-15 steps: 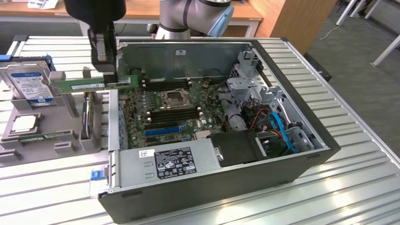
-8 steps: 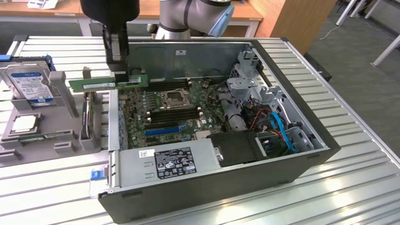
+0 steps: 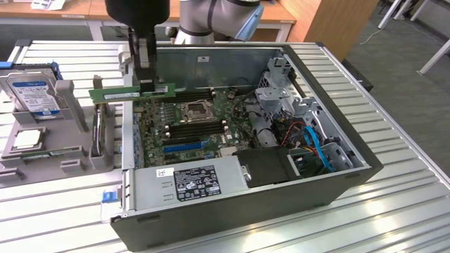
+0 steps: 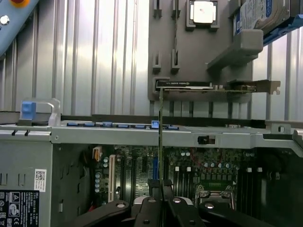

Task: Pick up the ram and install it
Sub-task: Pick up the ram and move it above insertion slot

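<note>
Holding the ram clenched in the gripper above the motherboard edge, apparently mid-carry, not yet squared over the memory slots.

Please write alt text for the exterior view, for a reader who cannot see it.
A robot gripper holds the ram, a green stick, roughly level above a side wall of an open computer case. A hard drive stands in a grey holder at the exterior view's left.
</note>
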